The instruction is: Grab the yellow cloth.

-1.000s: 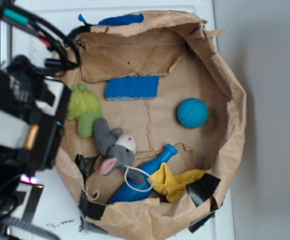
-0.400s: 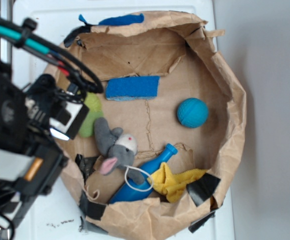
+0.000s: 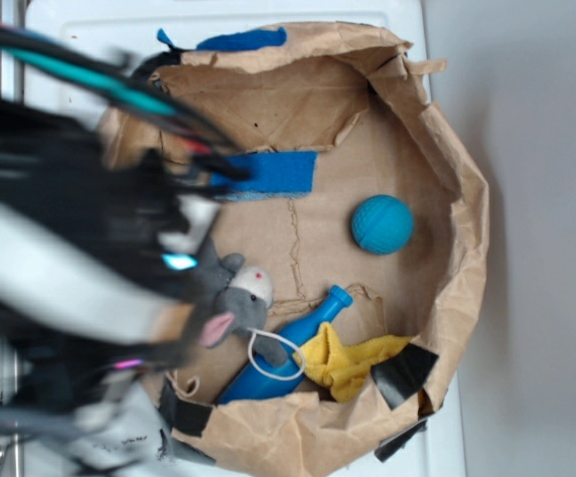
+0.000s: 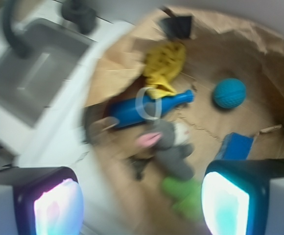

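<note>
Swinging fast across the paper-lined basin since a moment ago, my hand hangs wide open and empty over the grey plush, with the yellow cloth well ahead beside the blue bottle, untouched.

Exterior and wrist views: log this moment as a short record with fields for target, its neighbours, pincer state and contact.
target: yellow cloth, crumpled, low in the paper-lined bin
neighbours: blue bottle touching its left edge; black tape on its right
other items: blue ball, grey plush, blue sponge
pincer: open, holding nothing
contact: none; pincer is apart from the cloth
image quality: arm motion-blurred
</note>
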Tool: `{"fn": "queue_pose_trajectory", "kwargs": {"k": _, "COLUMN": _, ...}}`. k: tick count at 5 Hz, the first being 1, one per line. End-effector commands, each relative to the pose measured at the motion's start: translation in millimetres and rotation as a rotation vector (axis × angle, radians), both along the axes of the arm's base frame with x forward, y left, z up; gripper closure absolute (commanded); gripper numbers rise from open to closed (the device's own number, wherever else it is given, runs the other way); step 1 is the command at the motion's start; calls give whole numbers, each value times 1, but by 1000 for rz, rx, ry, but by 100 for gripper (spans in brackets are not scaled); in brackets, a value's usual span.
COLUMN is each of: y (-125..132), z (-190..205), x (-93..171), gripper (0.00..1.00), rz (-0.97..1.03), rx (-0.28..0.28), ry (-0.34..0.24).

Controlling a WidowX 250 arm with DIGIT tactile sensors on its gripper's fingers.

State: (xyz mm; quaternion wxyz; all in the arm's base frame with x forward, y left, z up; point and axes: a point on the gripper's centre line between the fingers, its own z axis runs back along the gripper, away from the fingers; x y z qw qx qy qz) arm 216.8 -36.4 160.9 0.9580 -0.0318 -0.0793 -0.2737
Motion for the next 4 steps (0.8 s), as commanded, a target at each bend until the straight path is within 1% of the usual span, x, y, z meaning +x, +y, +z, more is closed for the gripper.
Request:
{"fn": "queue_pose_trajectory", "kwargs": {"k": 1, "y": 4, "z": -11, "x": 41, "gripper": 0, "rz": -66, "rx": 19, "ry": -143}}
{"fn": "queue_pose_trajectory", "kwargs": {"k": 2, "y": 13, "z": -15, "x": 38, "gripper": 0, "rz": -106, "rx": 32, "ry": -224}}
{"fn": "queue_pose_trajectory", "kwargs": {"k": 3, "y": 34, "z": -18, "x": 49, "gripper": 0, "rz": -50, "rx": 19, "ry": -224}}
{"fn": "queue_pose_trajectory", "kwargs": {"k": 4, "y": 47, "z": 0, "x": 55, "gripper": 0, "rz": 0, "rx": -35, "ry": -215}}
